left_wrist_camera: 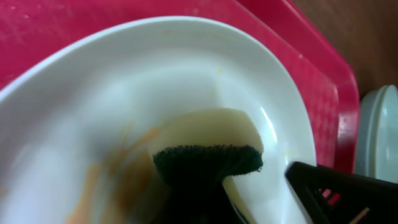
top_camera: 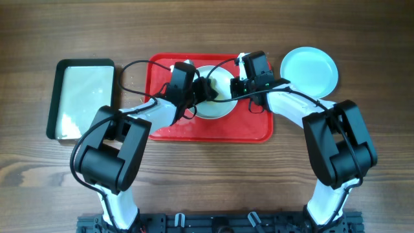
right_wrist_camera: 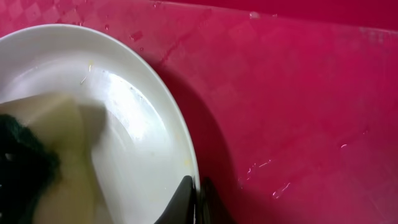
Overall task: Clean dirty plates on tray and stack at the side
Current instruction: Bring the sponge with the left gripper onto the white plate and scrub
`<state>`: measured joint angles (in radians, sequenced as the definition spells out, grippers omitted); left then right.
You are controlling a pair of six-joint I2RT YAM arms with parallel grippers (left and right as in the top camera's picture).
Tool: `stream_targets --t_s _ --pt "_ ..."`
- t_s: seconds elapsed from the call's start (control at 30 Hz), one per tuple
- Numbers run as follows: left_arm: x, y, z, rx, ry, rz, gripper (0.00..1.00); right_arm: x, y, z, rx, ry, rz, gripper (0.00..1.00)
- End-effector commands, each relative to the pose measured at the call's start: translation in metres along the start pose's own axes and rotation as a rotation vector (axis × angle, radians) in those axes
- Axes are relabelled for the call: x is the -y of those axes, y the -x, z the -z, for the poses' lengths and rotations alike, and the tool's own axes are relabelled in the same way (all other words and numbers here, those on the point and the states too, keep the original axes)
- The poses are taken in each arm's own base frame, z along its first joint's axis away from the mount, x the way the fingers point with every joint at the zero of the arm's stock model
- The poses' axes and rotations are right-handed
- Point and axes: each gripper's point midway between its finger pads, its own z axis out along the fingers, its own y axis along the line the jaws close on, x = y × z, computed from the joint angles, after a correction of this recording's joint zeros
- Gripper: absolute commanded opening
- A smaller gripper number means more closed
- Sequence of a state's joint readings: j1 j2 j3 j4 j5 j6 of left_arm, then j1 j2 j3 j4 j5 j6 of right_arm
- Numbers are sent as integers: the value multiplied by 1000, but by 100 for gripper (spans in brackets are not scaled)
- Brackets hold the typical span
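I have both arms reaching in over the red tray [top_camera: 252, 126], which lies mid-desk [top_camera: 362, 39]. The white plate [top_camera: 215, 110] rests inside it, towards the far rim.

My right gripper [right_wrist_camera: 198, 186] has its jaws closed almost to touching on the plate's rim, one finger on the inside and one on the outside. From the right wrist view, water droplets [right_wrist_camera: 267, 168] bead on the tray floor just beside that grip.

My left gripper [top_camera: 206, 90] comes in from the opposite side with the sponge [left_wrist_camera: 208, 158] sticking out of its jaws. The fingers themselves are a dark blur at the bottom of the left wrist view, so I judge them clamped on it. The sponge's yellow face lies on the plate's inner surface, with its dark green scrub layer nearer my camera. Orange smears [left_wrist_camera: 93, 180] streak the plate just left of the sponge.

The two grippers crowd the plate from either side and sit close together. The right gripper's black finger shows in the lower right corner of my left wrist view.

A pale turquoise plate [top_camera: 309, 70] sits on the desk just off the tray's far right corner. I cannot tell whether another lies under it. A black-rimmed pan [top_camera: 54, 97] of pale liquid stands left of the tray, and a black cable [top_camera: 136, 65] loops between pan and tray.
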<state>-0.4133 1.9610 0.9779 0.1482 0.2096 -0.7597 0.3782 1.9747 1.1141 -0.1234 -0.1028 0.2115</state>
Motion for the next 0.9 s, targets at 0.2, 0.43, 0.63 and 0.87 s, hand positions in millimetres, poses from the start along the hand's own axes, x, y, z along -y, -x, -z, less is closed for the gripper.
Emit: stream_targets --t_s 0.2,0.43,0.63,0.87 --pt "-76 49 57 192 373 8 4 15 -27 -5 -87 -64 -8 4" --pt "-18 72 85 272 197 -75 4 15 -26 -5 -82 -63 -8 4" --pt "37 45 53 173 -60 -80 4 15 -26 -5 -82 -63 -9 4" --pt "20 7 -5 109 -35 -86 4 15 -27 -5 -86 -64 -11 4"
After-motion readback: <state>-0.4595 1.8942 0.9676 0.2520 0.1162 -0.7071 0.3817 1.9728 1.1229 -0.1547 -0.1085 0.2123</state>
